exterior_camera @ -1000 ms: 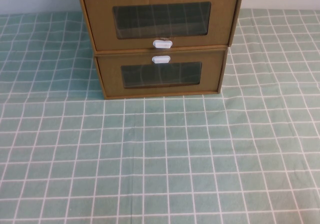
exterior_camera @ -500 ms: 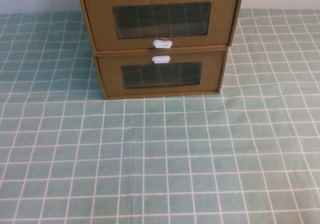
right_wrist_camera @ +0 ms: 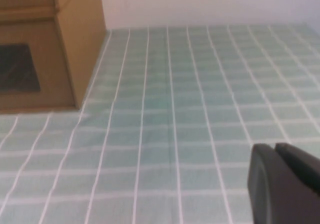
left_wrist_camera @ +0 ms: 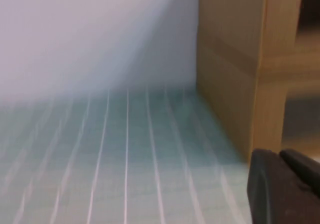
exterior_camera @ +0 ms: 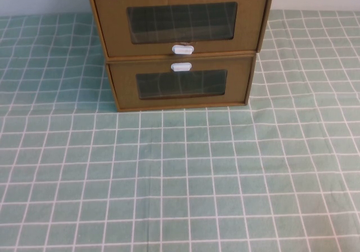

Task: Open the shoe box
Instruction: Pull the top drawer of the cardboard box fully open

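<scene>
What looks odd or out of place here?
Nothing stands out. The upper shoe box sits on the lower shoe box, both fronts shut, on the checked cloth. The left pincer hangs near their left side; the right pincer, shut, over cloth to their right.

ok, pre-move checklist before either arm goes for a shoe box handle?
1. Stack: upper box sits on lower box, both fronts shut: ok.
2. Access: upper handle and lower handle unobstructed: ok.
3. Grasp-ready: right gripper is shut, over the cloth off the boxes' right side: not ok.
4. Position: left gripper is low by the boxes' left side, not at a handle: not ok.
5. Which box to open: cannot tell.
</scene>
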